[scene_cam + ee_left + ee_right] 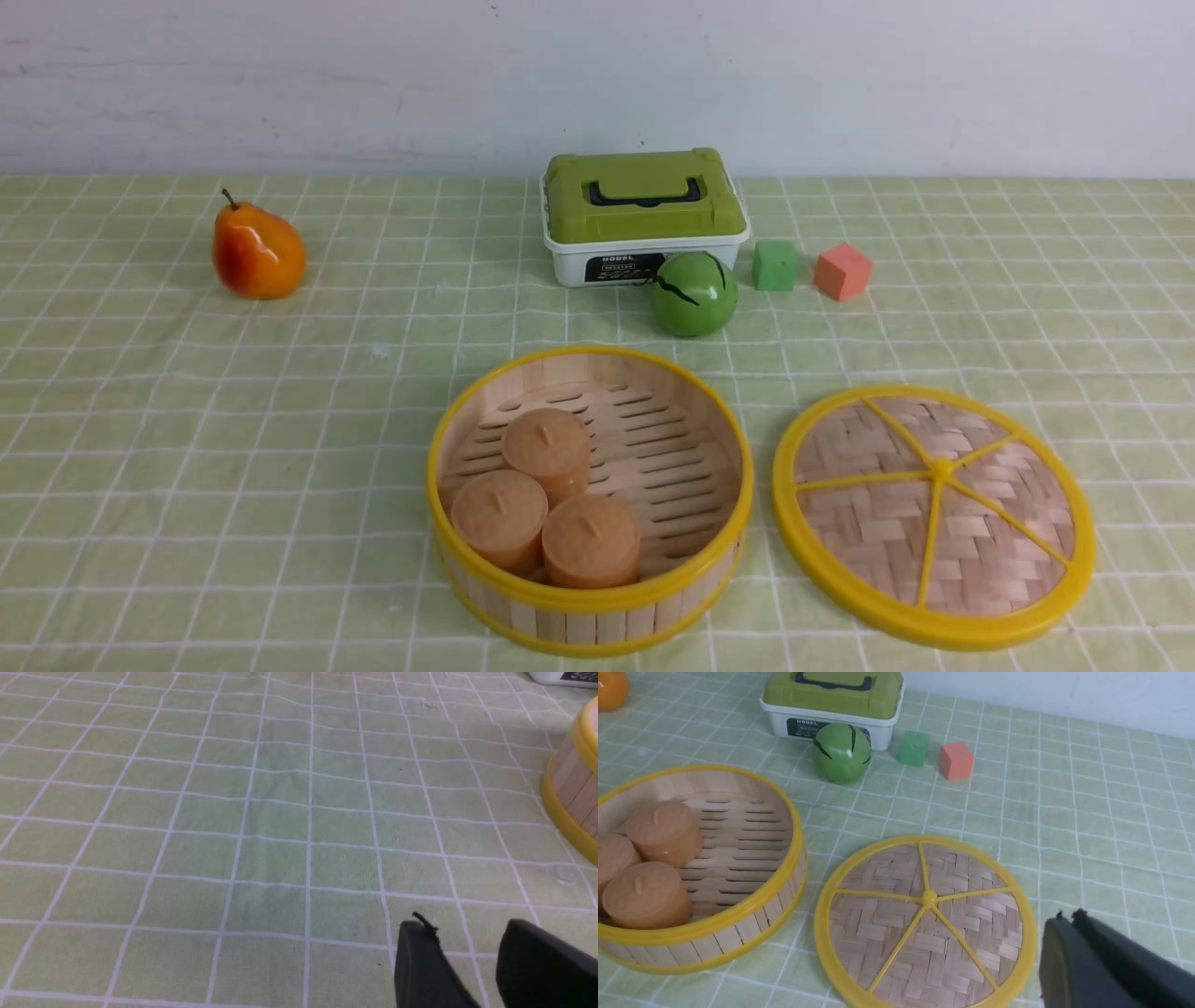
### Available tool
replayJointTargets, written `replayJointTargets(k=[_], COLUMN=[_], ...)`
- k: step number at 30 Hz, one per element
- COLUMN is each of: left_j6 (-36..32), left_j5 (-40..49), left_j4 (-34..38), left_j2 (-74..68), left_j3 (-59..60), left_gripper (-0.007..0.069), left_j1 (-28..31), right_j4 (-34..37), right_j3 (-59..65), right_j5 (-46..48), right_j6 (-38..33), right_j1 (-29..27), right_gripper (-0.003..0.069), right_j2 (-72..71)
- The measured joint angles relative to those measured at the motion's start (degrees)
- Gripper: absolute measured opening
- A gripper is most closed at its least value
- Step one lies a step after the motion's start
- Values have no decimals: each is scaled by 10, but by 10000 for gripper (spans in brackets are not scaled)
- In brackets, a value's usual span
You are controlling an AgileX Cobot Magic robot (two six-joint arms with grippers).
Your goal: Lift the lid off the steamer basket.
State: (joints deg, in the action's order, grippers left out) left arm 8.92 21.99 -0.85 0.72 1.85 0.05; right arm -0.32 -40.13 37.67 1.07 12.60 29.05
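Lying flat on the checked tablecloth [280, 420] just right of the steamer basket [588, 602] and apart from it, the lid [934, 513] is already off. One risk, I judge: the right gripper [1069, 917], near the lid's rim, could clip it if swung low. Its fingers [1069, 961] look pressed together, empty. The left gripper [467, 933] stands parted, holding nothing.

Soft, even light falls from above, bright and without harsh glare. Shadows on the bench [187, 420] are faint and short, hugging the pear [259, 252] and the green ball [695, 294], which both carry small pale highlights. The front view is sharp throughout. The wrist views look slightly hazy, and the dark left pincer [462, 927] and right pincer [1066, 917], close to the lens, are blurred, featureless shapes.
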Motion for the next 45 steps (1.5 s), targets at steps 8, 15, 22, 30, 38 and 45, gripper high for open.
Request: replayJointTargets(k=[8, 15, 22, 30, 38, 45], left_j6=[0, 0, 0, 0, 0, 0], left_j5=[0, 0, 0, 0, 0, 0], left_j4=[0, 0, 0, 0, 0, 0], left_j2=[0, 0, 0, 0, 0, 0], left_j3=[0, 0, 0, 0, 0, 0], left_gripper=[239, 239, 239, 239, 239, 239], left_j1=[0, 0, 0, 0, 0, 0], right_j4=[-1, -1, -48, -48, -40, -27], right_j3=[1, 1, 47, 311, 416, 413], right_j5=[7, 8, -14, -257, -240, -161], right_j6=[0, 0, 0, 61, 94, 94], right_j1=[0, 0, -2, -80, -114, -118], right_gripper=[-21, -12, -6, -4, 3, 10], right_j2=[-23, -23, -36, -178, -292, -297])
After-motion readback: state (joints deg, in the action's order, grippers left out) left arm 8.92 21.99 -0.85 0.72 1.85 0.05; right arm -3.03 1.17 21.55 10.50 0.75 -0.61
